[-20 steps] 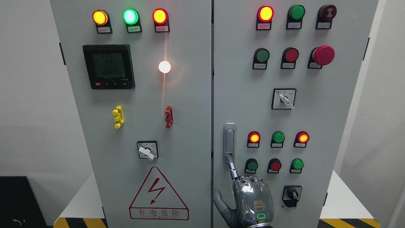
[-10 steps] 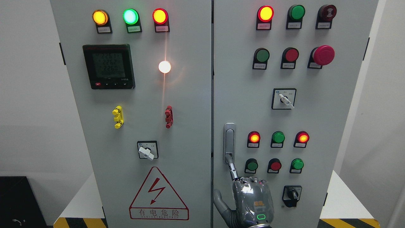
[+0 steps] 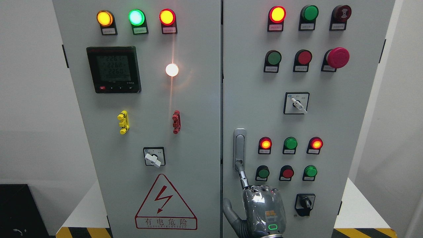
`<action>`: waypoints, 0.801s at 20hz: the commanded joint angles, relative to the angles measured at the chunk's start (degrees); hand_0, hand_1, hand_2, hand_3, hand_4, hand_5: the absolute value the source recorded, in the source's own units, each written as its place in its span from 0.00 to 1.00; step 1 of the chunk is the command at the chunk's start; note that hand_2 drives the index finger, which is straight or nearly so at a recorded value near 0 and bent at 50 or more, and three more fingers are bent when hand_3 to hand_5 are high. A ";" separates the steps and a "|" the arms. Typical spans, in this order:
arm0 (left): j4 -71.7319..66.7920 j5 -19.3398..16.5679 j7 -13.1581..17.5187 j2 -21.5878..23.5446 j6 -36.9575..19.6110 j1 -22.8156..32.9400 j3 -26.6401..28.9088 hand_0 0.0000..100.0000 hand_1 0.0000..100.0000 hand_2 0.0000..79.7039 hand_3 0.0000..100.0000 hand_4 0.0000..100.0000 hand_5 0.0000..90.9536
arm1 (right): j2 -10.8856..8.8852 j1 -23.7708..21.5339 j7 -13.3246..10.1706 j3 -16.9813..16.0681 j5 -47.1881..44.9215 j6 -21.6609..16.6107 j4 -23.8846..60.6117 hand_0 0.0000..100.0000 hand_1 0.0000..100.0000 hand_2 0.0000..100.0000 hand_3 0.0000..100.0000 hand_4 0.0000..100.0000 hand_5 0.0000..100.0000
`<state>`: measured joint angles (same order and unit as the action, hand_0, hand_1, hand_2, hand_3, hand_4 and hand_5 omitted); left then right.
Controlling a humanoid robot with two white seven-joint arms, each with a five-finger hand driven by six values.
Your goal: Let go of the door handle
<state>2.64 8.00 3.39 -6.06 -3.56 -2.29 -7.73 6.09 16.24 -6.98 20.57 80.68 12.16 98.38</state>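
The silver door handle [image 3: 239, 145] stands upright near the left edge of the right cabinet door [image 3: 251, 99]. My right hand [image 3: 261, 206] rises from the bottom edge just below it, its back towards me. Its index finger [image 3: 243, 177] is stretched up, and the tip touches the handle's lower end by the keyhole. The other fingers are curled in and the thumb [image 3: 229, 210] sticks out to the left. Nothing is grasped. My left hand does not show.
The right door carries lit and unlit push buttons [image 3: 288, 158], a red mushroom stop button [image 3: 337, 58] and two rotary switches [image 3: 296, 103] close to the hand. The left door [image 3: 198, 99] has a meter [image 3: 113, 69], lamps and a warning triangle [image 3: 165, 206].
The meter's digits have changed. My right hand has barely shifted, and its index fingertip stays at the handle's lower end.
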 commanded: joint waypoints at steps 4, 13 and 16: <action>0.00 0.00 0.04 0.00 -0.04 0.00 0.00 0.12 0.56 0.00 0.00 0.00 0.00 | -0.03 -0.15 0.12 -0.10 0.00 0.06 -0.30 0.49 0.34 0.04 1.00 1.00 1.00; 0.00 0.00 0.04 0.00 -0.04 0.00 0.00 0.12 0.56 0.00 0.00 0.00 0.00 | -0.03 -0.33 0.65 0.17 0.00 1.46 -0.30 0.49 0.34 0.04 1.00 1.00 1.00; 0.00 0.00 0.04 0.00 -0.04 0.00 0.00 0.12 0.56 0.00 0.00 0.00 0.00 | -0.03 -0.41 0.74 0.34 0.00 1.46 -0.30 0.49 0.34 0.04 1.00 1.00 1.00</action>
<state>2.64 8.00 3.39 -6.06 -3.56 -2.29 -7.73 6.09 15.94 -6.38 20.67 80.69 13.57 98.74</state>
